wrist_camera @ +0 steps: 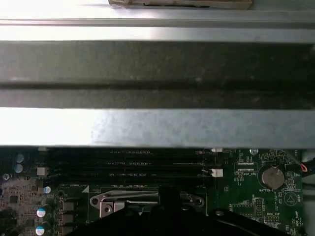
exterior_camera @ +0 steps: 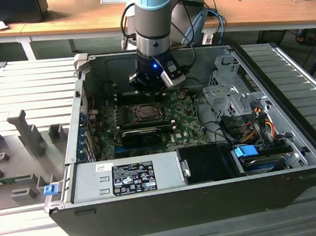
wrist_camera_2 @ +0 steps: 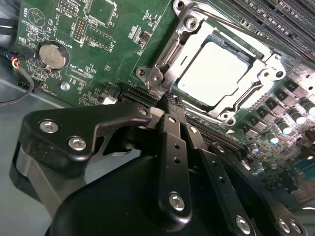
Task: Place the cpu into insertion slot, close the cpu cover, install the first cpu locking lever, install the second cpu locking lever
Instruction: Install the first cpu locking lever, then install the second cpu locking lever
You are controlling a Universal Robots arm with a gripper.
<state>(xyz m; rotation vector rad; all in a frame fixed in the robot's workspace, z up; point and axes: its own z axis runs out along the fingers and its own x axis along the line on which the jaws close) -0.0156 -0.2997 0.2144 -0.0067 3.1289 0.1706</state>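
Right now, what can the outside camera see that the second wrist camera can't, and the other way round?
The exterior view takes in the whole open computer case, the grey power supply box at its front, the bundle of coloured cables and the wooden desks behind. The second wrist view gives a close look at the cpu sitting in its socket with the cpu cover down around it, plus a round coin battery. Both share the green circuit board and the black gripper just beside the socket.
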